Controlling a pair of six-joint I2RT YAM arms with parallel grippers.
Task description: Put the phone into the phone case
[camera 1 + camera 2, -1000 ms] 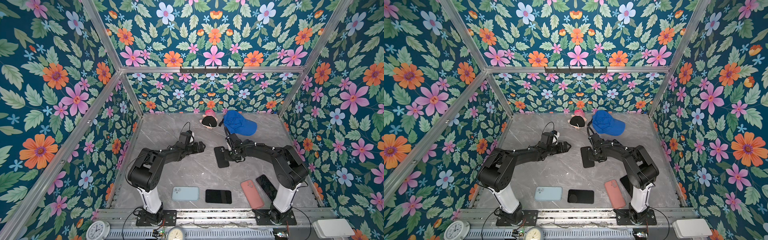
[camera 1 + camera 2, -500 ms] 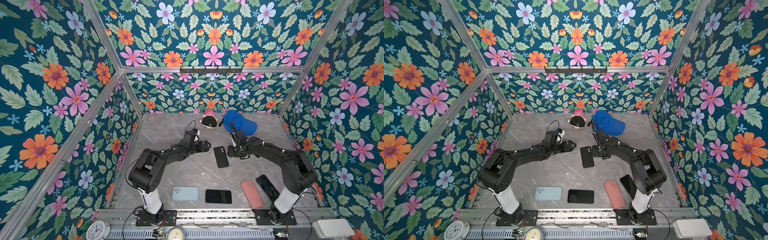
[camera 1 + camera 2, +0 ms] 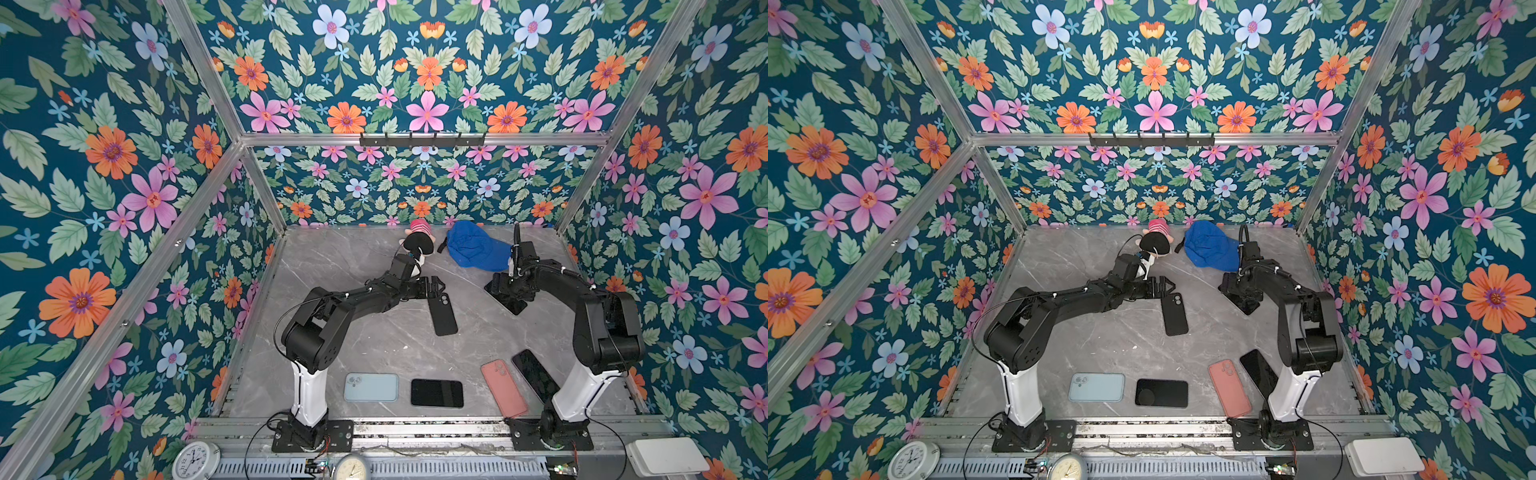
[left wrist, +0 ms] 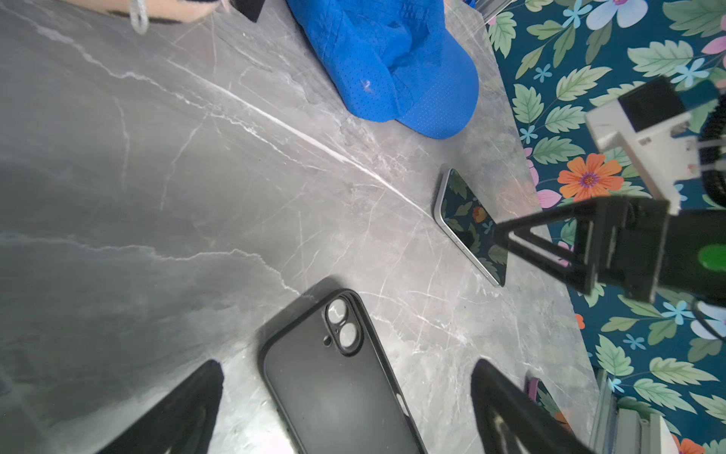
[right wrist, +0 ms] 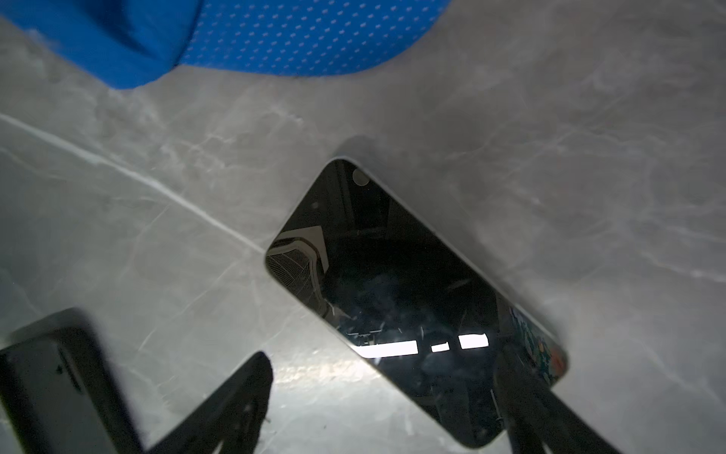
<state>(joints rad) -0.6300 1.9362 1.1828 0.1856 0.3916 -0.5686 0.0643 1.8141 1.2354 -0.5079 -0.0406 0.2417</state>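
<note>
Two grippers stand spread over separate targets. The right gripper (image 5: 385, 357), which a second ago pinched the case (image 3: 443, 311), has dropped it mid-table and swung right to straddle the phone (image 5: 393, 295), lying screen-up right of centre, just beside the cap (image 3: 473, 249). The left gripper (image 4: 345, 365), jaws wide, has moved over the case's far end. Case placed, the phone likely goes next. It is glossy black, pale-edged, flat, apart from the case.
</note>
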